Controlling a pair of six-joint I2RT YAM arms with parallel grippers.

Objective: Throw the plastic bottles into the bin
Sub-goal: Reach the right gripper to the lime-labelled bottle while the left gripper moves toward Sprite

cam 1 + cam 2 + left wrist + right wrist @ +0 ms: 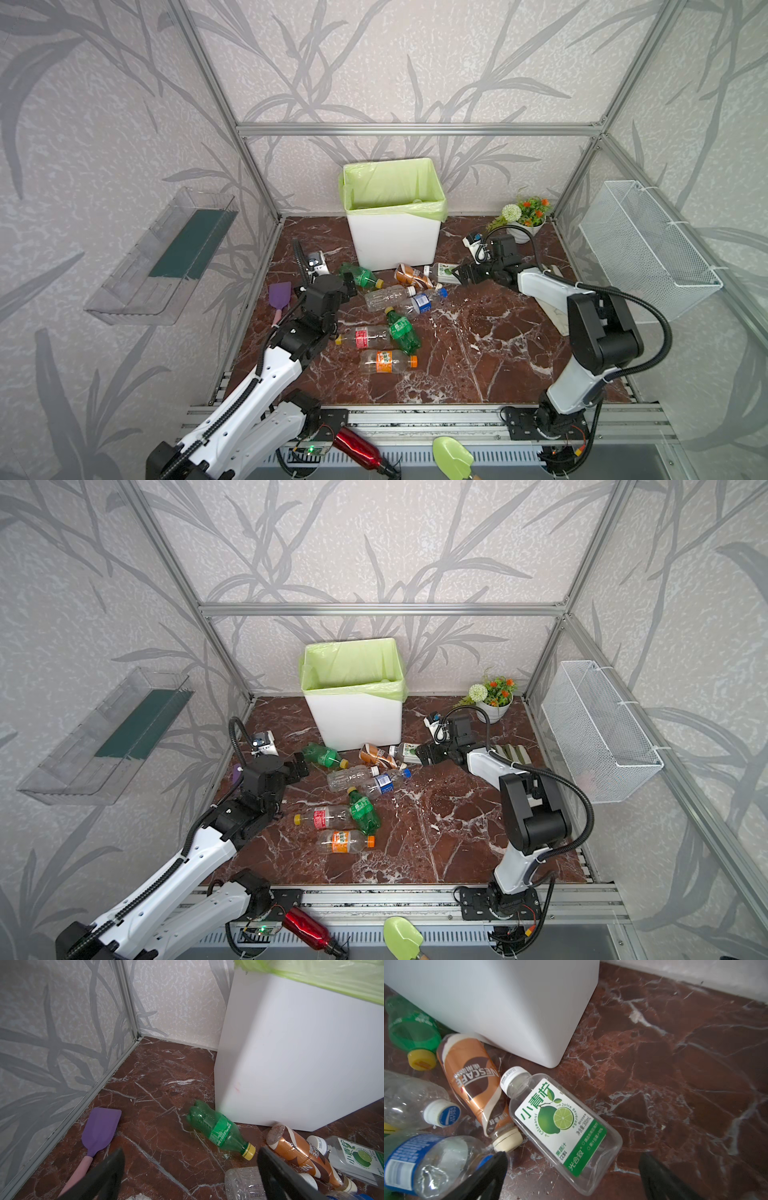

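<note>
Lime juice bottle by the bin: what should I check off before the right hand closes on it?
1. Right hand open: ok.
2. Lime juice bottle lying flat, base end between the open fingers: ok.
3. Neighbours clear of it: not ok, the brown coffee bottle appears to lie against it.
4. Bin upright, liner folded over the rim: ok.
5. Left hand open, well apart from the right hand: ok.
6. Room left inside the bin: ok.
</note>
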